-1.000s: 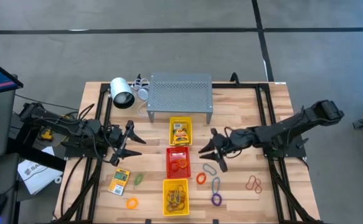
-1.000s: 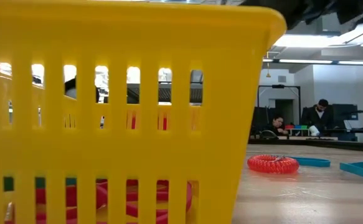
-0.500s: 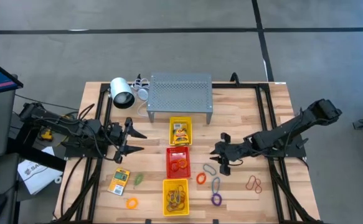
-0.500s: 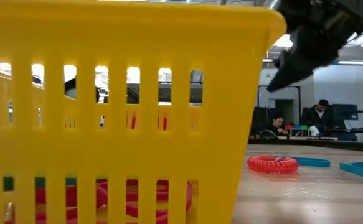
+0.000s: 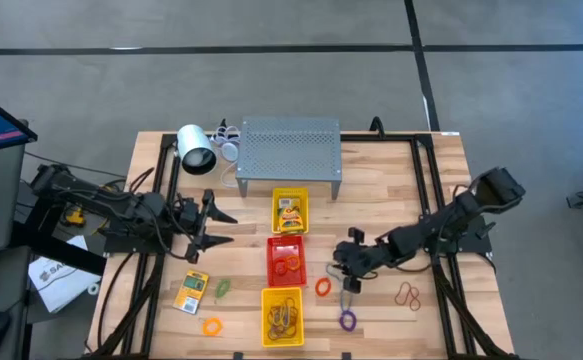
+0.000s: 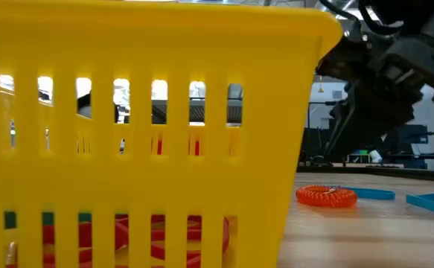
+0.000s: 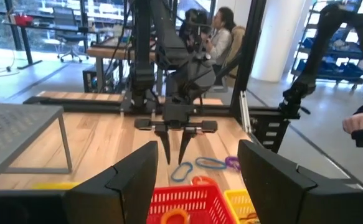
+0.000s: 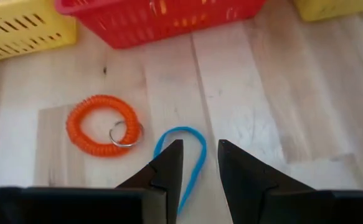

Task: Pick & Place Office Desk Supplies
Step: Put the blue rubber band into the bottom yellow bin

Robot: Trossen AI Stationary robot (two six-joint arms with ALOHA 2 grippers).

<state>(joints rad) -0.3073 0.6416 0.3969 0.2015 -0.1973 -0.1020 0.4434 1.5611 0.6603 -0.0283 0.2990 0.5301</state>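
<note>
On the wooden table, the left gripper hovers left of the red slotted plastic tray, fingers spread wide and holding nothing. Right of that tray, the right gripper points down over a thin blue rubber-band loop, fingers narrowly parted and empty, beside an orange coiled ring.

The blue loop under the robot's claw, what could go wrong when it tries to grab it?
The right gripper has its jaws open just above the blue loop. The loop is thin and flat on the table, so the jaws might close on nothing or scrape the wood. The orange coil lies close beside it, so it could get bumped or caught too. The left gripper waits by the red tray.
</note>
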